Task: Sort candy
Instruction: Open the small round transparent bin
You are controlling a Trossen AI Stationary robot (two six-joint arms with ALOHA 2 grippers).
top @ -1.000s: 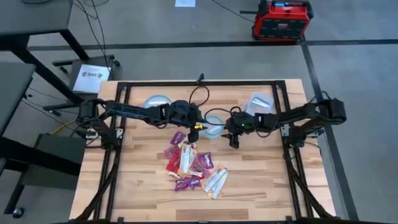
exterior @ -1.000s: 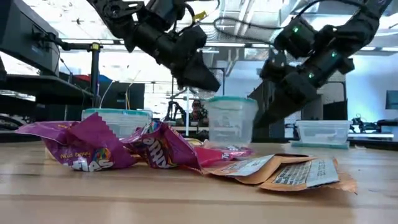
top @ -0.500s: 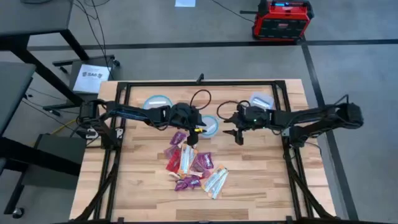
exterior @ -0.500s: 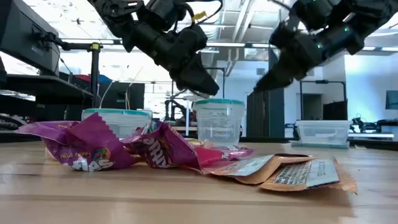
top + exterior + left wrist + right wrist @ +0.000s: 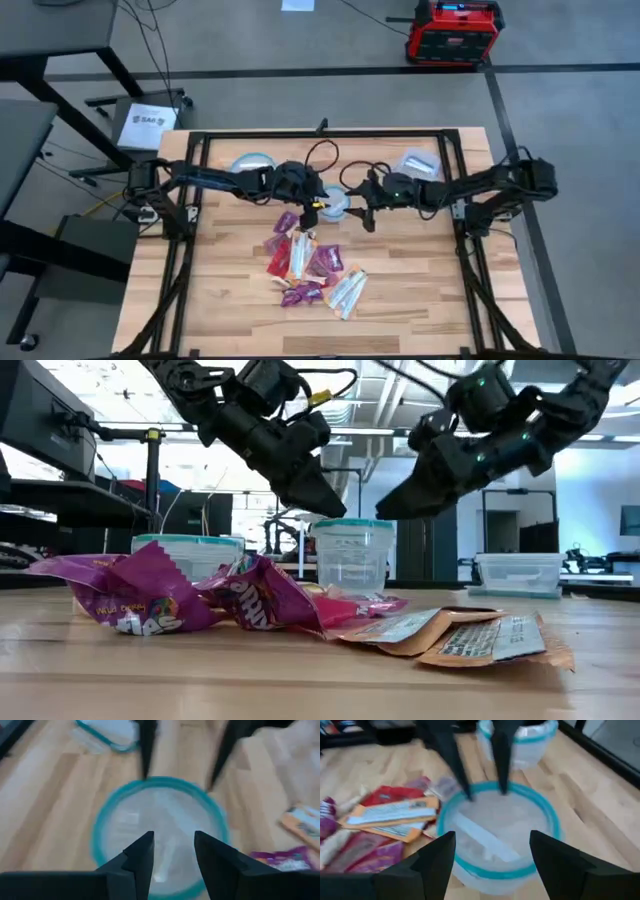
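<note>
overhead looks down; low looks level; both wrists share round container (image 5: 159,840).

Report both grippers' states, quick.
Left gripper: open, empty, above the round clear blue-rimmed container.
Right gripper: open, empty, above the same container, which has a white label on its lid.

Candy (image 5: 308,264) before middle container (image 5: 337,201)
</note>
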